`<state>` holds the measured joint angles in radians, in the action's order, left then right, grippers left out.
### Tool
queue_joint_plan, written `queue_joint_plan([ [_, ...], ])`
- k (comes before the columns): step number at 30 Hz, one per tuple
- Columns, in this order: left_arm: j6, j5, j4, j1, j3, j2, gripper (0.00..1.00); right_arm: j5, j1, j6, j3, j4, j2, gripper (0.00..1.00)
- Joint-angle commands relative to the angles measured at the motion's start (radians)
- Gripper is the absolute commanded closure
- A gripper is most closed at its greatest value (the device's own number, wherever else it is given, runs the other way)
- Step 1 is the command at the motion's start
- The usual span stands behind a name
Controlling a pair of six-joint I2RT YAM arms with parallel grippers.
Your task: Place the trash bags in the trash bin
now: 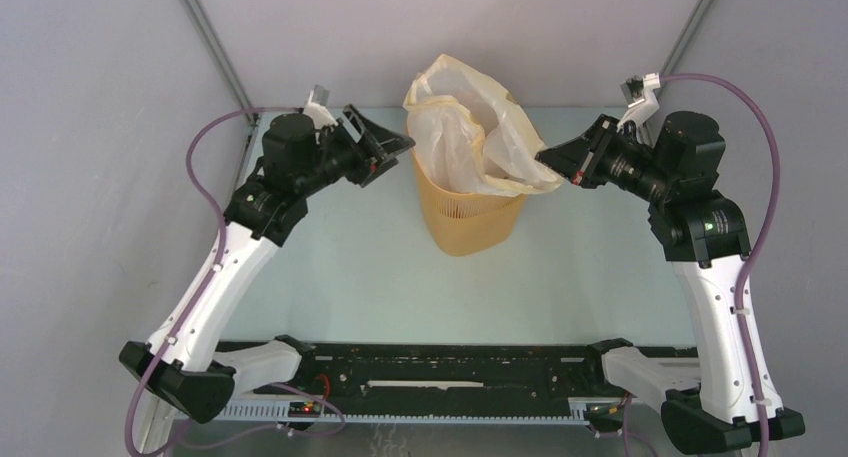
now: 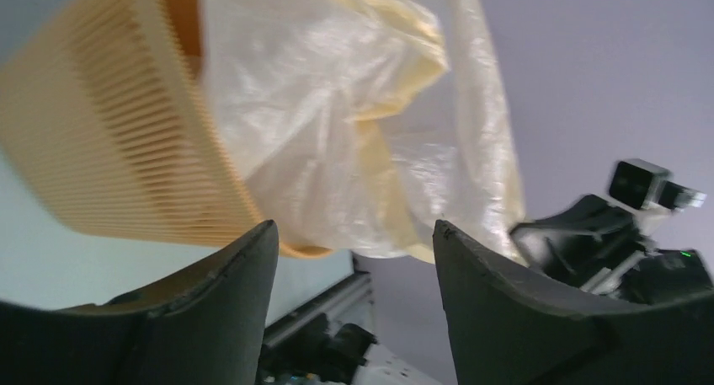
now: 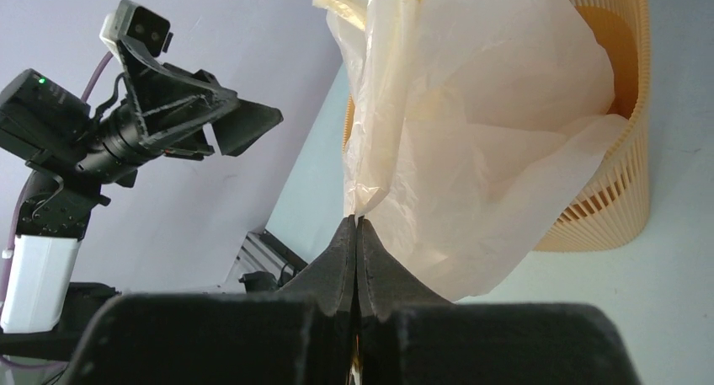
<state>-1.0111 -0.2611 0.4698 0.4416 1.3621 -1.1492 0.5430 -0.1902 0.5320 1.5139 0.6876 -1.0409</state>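
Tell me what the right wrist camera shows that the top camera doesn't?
Only the right wrist view shows, up close, the right jaws pressed shut on a fold of the trash bag. Only the top view shows both purple cables and the whole black rail. Both show the bag spilling from the trash bin and the left jaws open beside it.

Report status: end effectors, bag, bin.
Left end effector open, empty, beside bin. Right end effector shut on bag edge. Bag partly in bin, mostly bulging above rim. Nothing in the way.
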Motion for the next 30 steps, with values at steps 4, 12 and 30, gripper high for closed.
queue_joint_plan([
  [4, -0.103, 0.2, -0.038, 0.186, 0.246, -0.163, 0.27, 0.002, -0.011, -0.013, 0.021, 0.0, 0.02, 1.0],
  [12, 0.067, 0.619, 0.159, 0.328, 0.598, -0.385, 0.4, 0.009, -0.019, 0.006, -0.008, -0.035, 0.046, 1.0],
  [30, -0.01, 0.717, 0.368, 0.377, 0.885, -0.608, 0.43, -0.004, -0.022, -0.001, -0.001, -0.036, 0.051, 1.0],
])
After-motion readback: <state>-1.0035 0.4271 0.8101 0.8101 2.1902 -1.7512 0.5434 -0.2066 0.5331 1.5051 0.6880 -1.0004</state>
